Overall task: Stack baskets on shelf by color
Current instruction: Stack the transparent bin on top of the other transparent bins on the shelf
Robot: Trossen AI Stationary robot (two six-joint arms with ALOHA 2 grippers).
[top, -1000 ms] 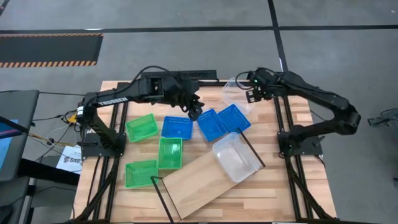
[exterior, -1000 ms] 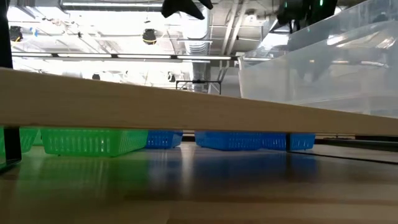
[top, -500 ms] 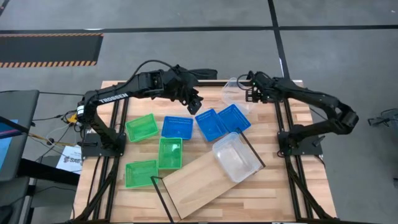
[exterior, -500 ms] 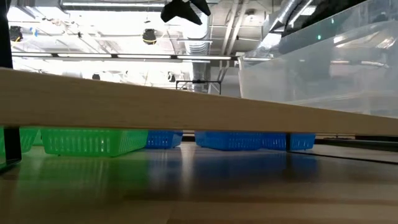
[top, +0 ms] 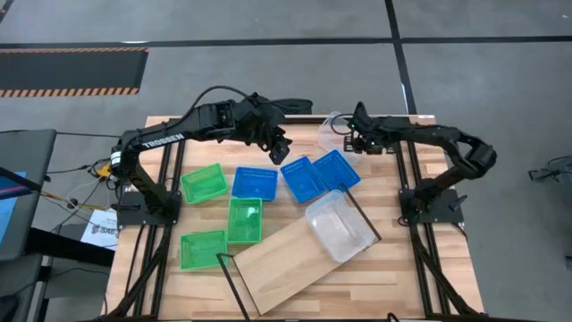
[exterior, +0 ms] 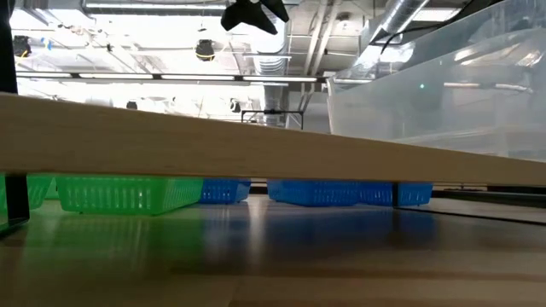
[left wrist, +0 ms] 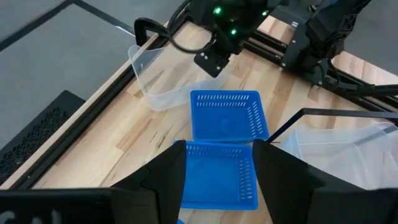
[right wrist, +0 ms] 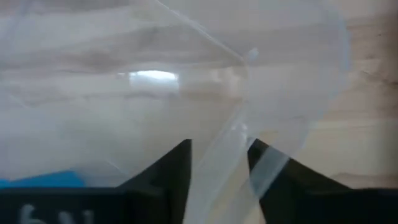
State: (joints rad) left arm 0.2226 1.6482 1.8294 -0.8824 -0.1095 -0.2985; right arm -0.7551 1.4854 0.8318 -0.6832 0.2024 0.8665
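Observation:
The shelf (top: 290, 261), a light-wood plank with black wire frames at its ends, lies slantwise near the table's front; a clear basket (top: 338, 225) rests on its right end. Three green baskets (top: 245, 220) and three blue baskets (top: 304, 179) lie bottoms-down on the table. My left gripper (left wrist: 217, 149) is open and empty above a blue basket (left wrist: 217, 180). My right gripper (right wrist: 219, 162) is open at a second clear basket (top: 332, 130) at the far edge. One finger stands on either side of the basket's wall. My right gripper has the clear basket's side wall with its rim (right wrist: 227, 146) running between its two fingers, one finger inside the basket and one outside. I cannot tell whether the fingers touch the wall. The basket's bottom rests on the table.
In the low view the shelf plank (exterior: 213, 141) spans the picture, with the clear basket (exterior: 444, 94) on it. Black arm frames run along the table's left and right edges (top: 420, 233). Bare wood shows at the table's near right corner (top: 420, 286).
My left gripper has drawn back a little from the blue baskets toward the table's far edge. My right gripper has gone down and toward the table's left, onto the clear basket at the far edge, and its arm's elbow has moved inward. The baskets have kept still.

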